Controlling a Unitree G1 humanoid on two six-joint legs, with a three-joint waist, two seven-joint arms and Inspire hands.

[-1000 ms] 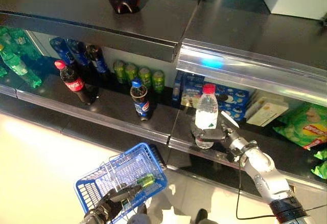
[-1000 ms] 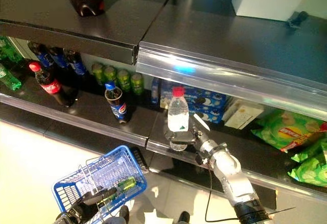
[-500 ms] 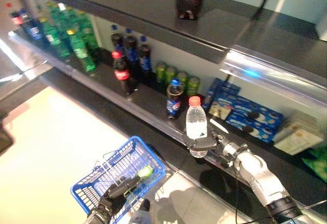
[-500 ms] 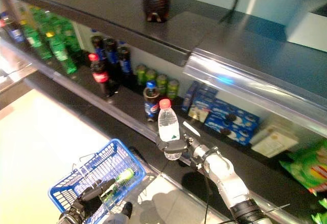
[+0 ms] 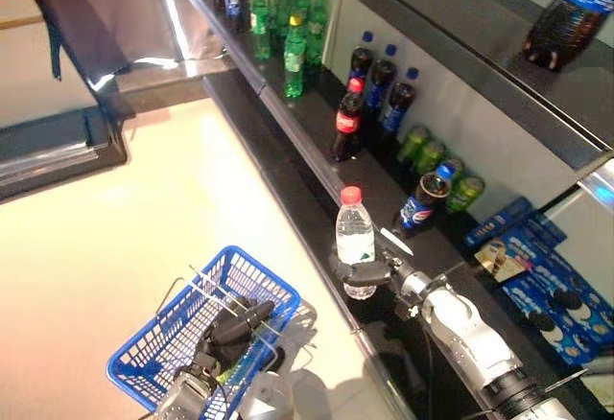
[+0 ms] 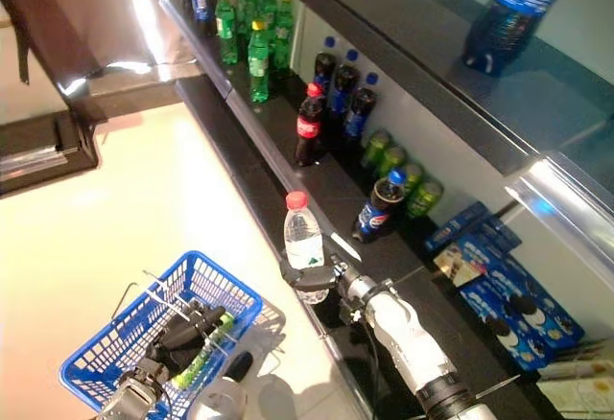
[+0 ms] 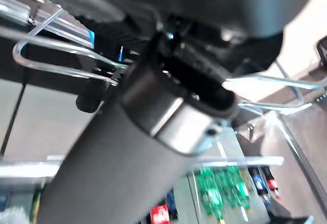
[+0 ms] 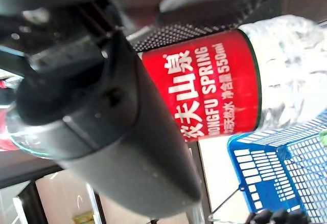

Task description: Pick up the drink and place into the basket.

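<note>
One water bottle (image 5: 355, 240), upright, clamped low in right hand (image 5: 368, 272); smooth, thin-walled, likely top-heavy — mid-body grip steadier. Left hand (image 5: 230, 329) closed on blue basket (image 5: 163, 343) handle.

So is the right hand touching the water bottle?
Touching. In the left eye view the right hand wraps round the lower part of the bottle; the right wrist view shows a finger lying on it.
</note>
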